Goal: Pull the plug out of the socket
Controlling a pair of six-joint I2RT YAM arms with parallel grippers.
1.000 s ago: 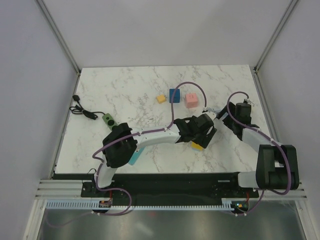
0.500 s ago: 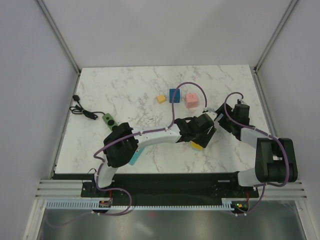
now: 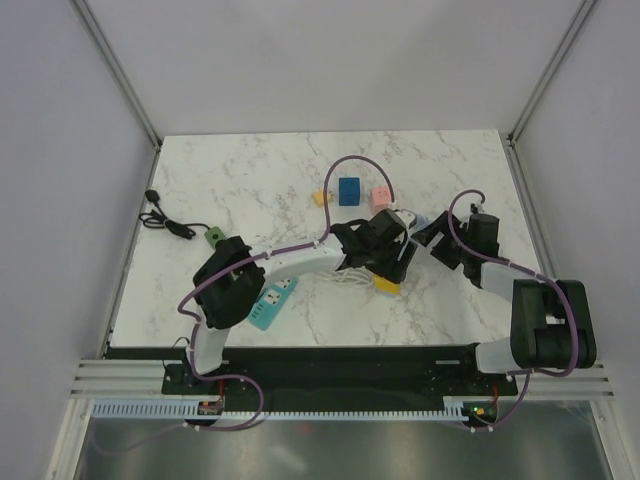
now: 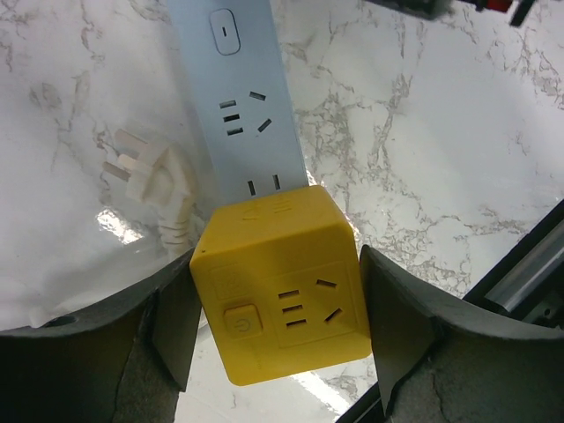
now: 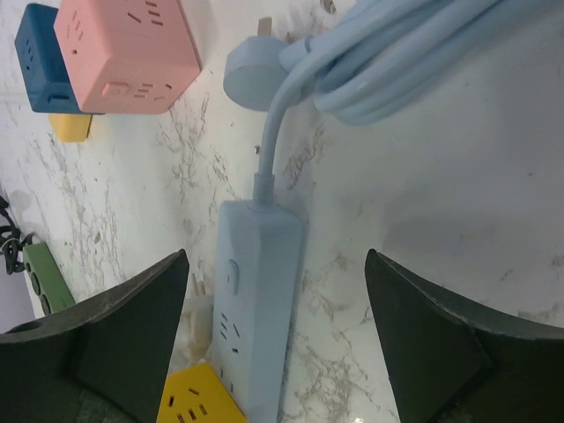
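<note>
White marble counter (image 3: 250, 190) inside pale grey walls (image 3: 300, 60).
A pale blue power strip (image 4: 238, 79) lies mid-counter, one end hidden under the yellow cube plug (image 4: 282, 282) seated on it; the left hand (image 4: 278, 295) is clamped on that cube, the right hand (image 5: 275, 264) spread wide above the strip.

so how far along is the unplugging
Done: the left end effector looks clamped on the yellow cube plug, fingers at both sides. In hand: the right end effector hangs open over the light blue power strip. Left: the cube sits on the strip, not yet pulled off.
</note>
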